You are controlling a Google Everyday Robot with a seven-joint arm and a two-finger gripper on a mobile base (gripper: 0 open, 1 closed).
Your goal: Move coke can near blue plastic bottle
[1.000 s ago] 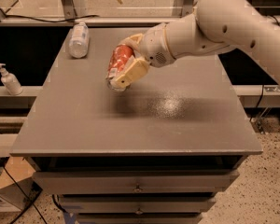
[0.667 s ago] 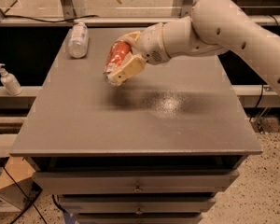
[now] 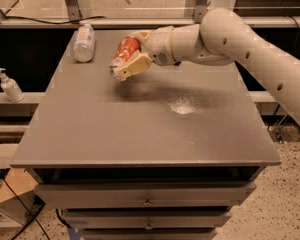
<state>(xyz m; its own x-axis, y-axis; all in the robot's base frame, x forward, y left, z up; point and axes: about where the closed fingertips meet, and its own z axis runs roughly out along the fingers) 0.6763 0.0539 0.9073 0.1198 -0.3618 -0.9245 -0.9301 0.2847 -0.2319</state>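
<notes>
The red coke can point(image 3: 125, 52) is held tilted in my gripper point(image 3: 129, 60), above the grey table top point(image 3: 140, 119) in its far left part. The cream fingers point(image 3: 135, 65) are closed around the can. The blue plastic bottle point(image 3: 84, 42) lies on its side at the table's far left corner, a short way left of the can and apart from it. My arm point(image 3: 230, 39) reaches in from the right.
A white pump-dispenser bottle point(image 3: 9, 85) stands on a lower shelf to the left of the table. Drawers point(image 3: 147, 196) sit below the table's front edge. A rail and glass panel run behind the table.
My gripper has carried the coke can leftward and a little farther back, closer to the bottle. The bottle has not moved.
</notes>
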